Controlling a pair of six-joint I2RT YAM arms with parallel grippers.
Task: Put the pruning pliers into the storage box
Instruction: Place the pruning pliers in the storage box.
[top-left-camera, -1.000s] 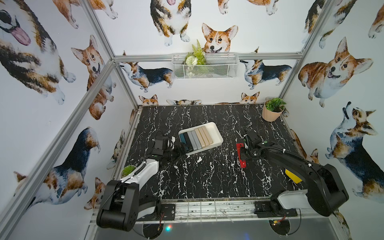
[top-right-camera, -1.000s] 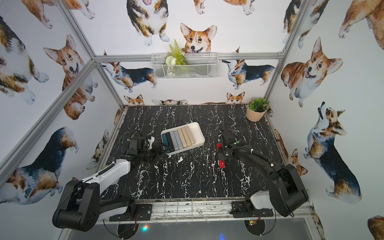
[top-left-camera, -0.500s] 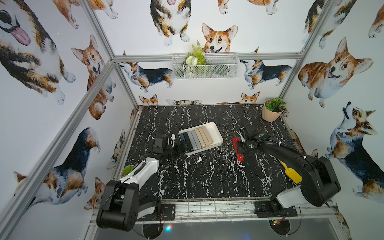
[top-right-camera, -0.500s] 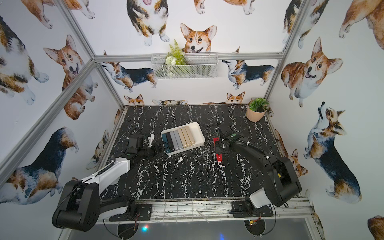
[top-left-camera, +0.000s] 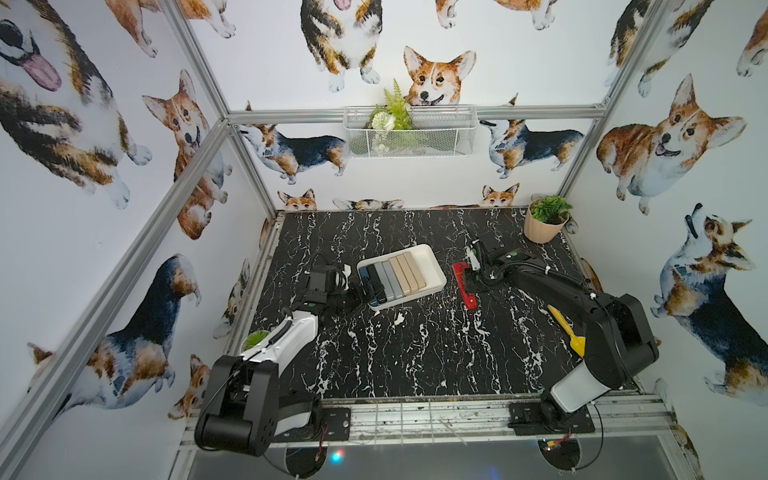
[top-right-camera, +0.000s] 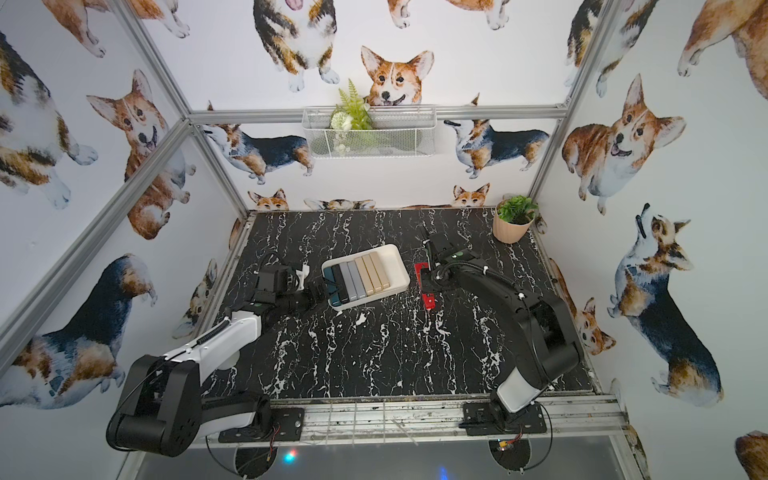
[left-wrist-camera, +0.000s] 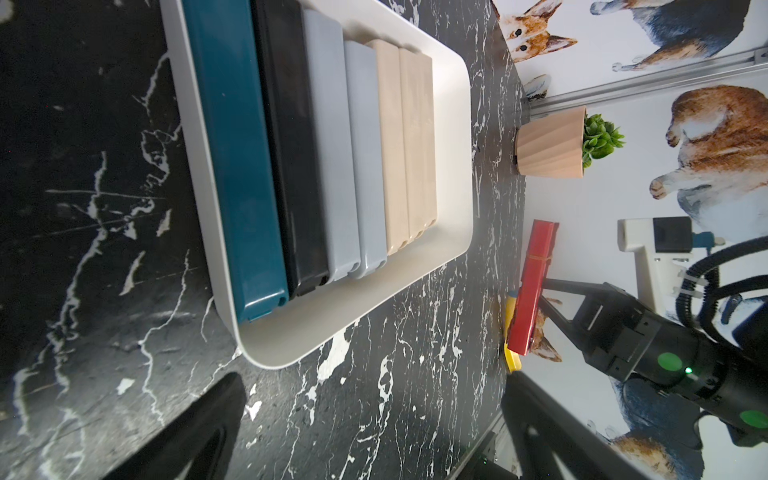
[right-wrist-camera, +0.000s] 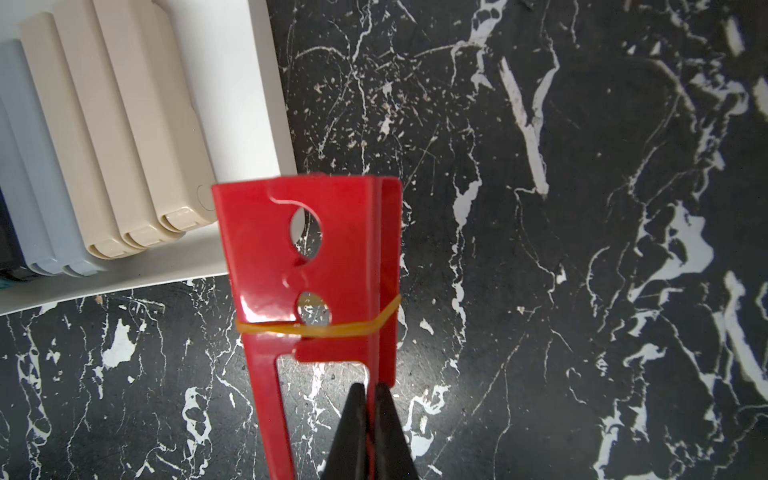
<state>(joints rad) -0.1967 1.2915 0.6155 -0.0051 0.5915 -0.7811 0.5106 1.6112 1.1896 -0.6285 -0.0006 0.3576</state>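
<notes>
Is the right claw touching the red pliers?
Touching. The right wrist view shows the right gripper shut on the thin edge of the red pliers, one finger on each side.

Behind the right gripper (right-wrist-camera: 368, 388) and its cropped fingers (right-wrist-camera: 353, 432), the red pliers (right-wrist-camera: 307, 257) run out of view. Beyond the left gripper (left-wrist-camera: 374, 376) and its blurred fingers (left-wrist-camera: 199, 428), the box (left-wrist-camera: 455, 166) loses its far end. A yellow scrap, probably the shovel (left-wrist-camera: 512, 357), peeks from behind the pliers.
</notes>
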